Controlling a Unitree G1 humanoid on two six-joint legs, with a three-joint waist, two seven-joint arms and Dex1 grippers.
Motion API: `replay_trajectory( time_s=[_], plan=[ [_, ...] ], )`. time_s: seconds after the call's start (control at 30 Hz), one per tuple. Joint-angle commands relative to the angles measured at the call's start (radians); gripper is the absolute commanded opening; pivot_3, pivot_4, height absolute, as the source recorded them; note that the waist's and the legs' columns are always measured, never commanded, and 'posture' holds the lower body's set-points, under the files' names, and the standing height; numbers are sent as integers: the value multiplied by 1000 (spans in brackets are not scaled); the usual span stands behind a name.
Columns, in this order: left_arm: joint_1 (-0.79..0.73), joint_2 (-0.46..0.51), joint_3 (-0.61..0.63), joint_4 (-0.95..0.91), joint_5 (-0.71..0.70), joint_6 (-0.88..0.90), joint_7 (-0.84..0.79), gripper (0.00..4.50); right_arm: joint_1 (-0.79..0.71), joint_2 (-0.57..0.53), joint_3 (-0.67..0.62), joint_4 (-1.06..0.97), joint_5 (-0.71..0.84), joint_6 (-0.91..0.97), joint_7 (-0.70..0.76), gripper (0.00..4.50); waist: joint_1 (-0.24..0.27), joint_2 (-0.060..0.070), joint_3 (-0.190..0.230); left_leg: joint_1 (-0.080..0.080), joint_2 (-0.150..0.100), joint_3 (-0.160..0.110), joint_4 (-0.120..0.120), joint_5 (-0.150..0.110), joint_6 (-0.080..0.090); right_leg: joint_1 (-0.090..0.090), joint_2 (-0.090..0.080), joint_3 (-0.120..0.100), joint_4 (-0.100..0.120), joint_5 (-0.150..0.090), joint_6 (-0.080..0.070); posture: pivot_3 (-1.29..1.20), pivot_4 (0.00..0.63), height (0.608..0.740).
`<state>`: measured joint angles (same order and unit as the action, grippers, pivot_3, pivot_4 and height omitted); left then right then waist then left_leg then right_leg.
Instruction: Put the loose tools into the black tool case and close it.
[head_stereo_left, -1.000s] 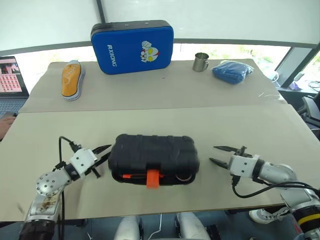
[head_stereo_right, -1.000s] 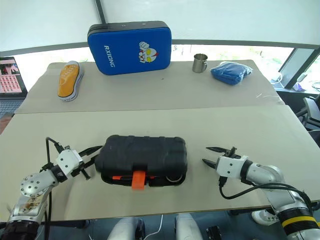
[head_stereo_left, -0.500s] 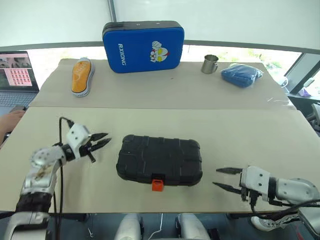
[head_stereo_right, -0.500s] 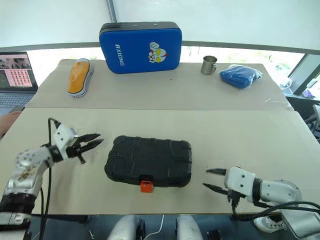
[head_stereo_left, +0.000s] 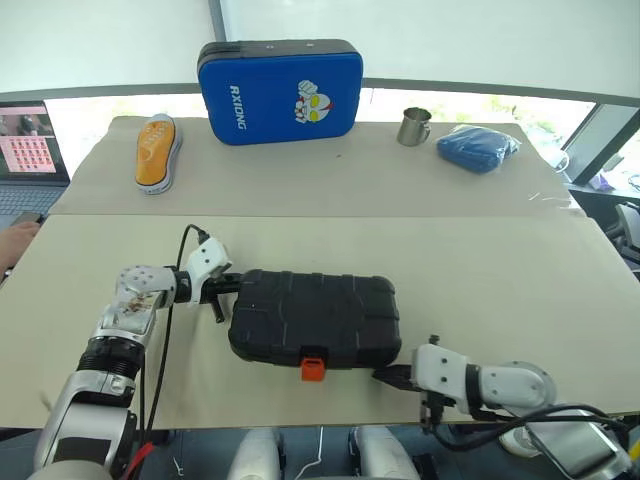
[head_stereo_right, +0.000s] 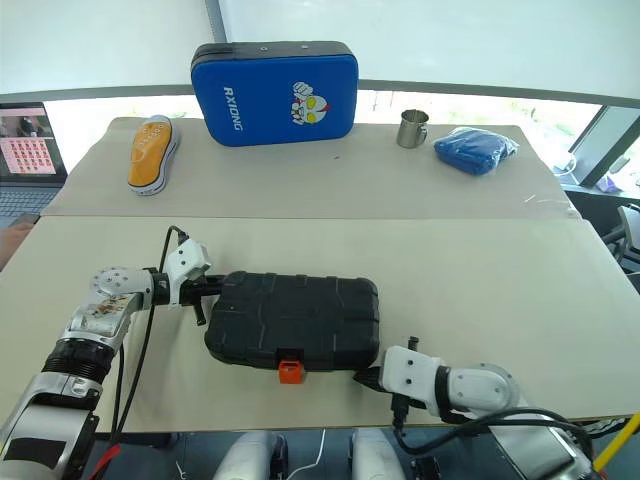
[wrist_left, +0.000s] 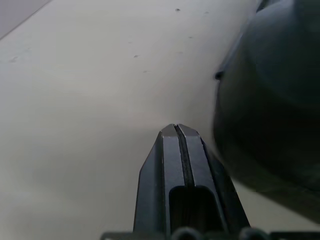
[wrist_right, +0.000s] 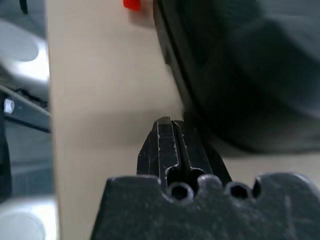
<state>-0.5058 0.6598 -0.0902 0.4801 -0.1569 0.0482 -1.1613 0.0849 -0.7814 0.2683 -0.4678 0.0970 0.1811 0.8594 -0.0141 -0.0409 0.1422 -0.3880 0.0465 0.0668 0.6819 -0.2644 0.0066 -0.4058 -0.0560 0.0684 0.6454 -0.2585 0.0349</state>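
Both tools stand spread apart a second earlier and now have their fingers pressed together. The left tool (head_stereo_left: 232, 283), which half a second ago hangs clear of the black tool case (head_stereo_left: 316, 318) out to its left, now has its tip at the case's upper left corner; the right tool (head_stereo_left: 385, 377), earlier out to the right of the case and apart from it, now sits low at the case's front right corner near the surface's (head_stereo_left: 500, 280) front edge. The orange latch (head_stereo_left: 313, 368), sticking out long from the case's front edge a second ago, now shows as a short stub against that edge.
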Motion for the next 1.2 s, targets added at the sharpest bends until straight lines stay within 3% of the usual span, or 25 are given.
replay_trajectory(
  time_s=[0.03,0.37,0.6,0.83,1.0,1.2],
  plan=[
    [67,18,4,-98,-33,48,-46,0,-97,39,-25,83,-53,-34,-50,6,-3,0,0,0,0,0,0,0,0,0,0,0,0,0,0,0,150,740],
    [296,22,129,-397,-141,210,67,0,-336,114,-41,406,-96,-197,-39,6,0,1,1,0,1,0,0,0,0,0,-1,0,0,0,0,0,150,740],
    [233,-12,330,-512,-351,410,205,0,-305,90,-129,370,5,-148,-2,6,5,-1,3,-1,1,-3,1,0,0,-1,-2,-1,1,0,0,0,150,740],
    [107,70,141,-596,-366,536,55,0,-138,56,-159,154,87,-2,28,6,6,-1,3,-1,-1,-6,-1,0,0,0,-3,-2,0,0,0,0,150,740],
    [16,12,-4,-575,-303,481,17,0,-68,104,-99,20,90,88,-18,6,3,-1,3,-1,-2,-5,-1,0,0,0,-1,-1,0,0,0,0,150,740],
    [-3,-25,-88,-538,-240,411,-11,0,-50,161,-70,-6,33,179,-123,6,0,-1,3,-2,-2,-4,-1,0,0,-1,-1,-1,0,0,0,0,150,740]
  ],
)
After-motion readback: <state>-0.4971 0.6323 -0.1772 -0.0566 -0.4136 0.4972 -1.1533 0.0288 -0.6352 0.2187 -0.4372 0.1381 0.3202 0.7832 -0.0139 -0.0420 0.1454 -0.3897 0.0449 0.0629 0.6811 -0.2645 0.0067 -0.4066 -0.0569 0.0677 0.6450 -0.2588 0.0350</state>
